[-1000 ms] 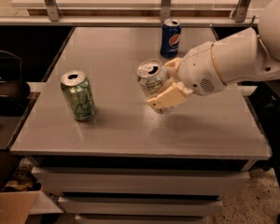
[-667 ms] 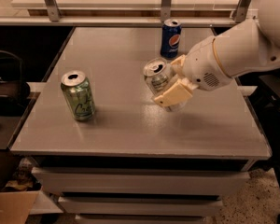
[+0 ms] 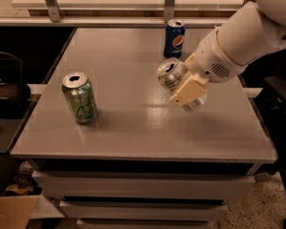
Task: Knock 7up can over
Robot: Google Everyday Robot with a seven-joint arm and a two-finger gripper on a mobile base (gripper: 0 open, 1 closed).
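The 7up can (image 3: 168,75) is in the right half of the table (image 3: 133,128), about midway between the far and near edges. It is not upright: it leans steeply, its opened top turned toward the left edge and a little upward, and its lower end points toward the near right corner. The gripper (image 3: 186,92) is right against it, its pale front lying across the can's side and covering the middle of the body. The white arm (image 3: 238,42) reaches in from over the right edge. The gripper is clamped on the can. The can's lower rim hangs above the table. A blue Pepsi can (image 3: 174,38) stands upright near the far edge, close behind the tilted can but apart from it. A green can (image 3: 79,99) stands well apart, toward the near left corner. The open tab suggests the can is empty or nearly so, which would make it light, thin-walled and easy to dent. Its smooth metal skin would slide on the tabletop rather than tip if pushed low. Contact is best kept high on the side wall, near the top rim. Letting go at this lean should probably lay it on its side, and it may then roll toward the edge.
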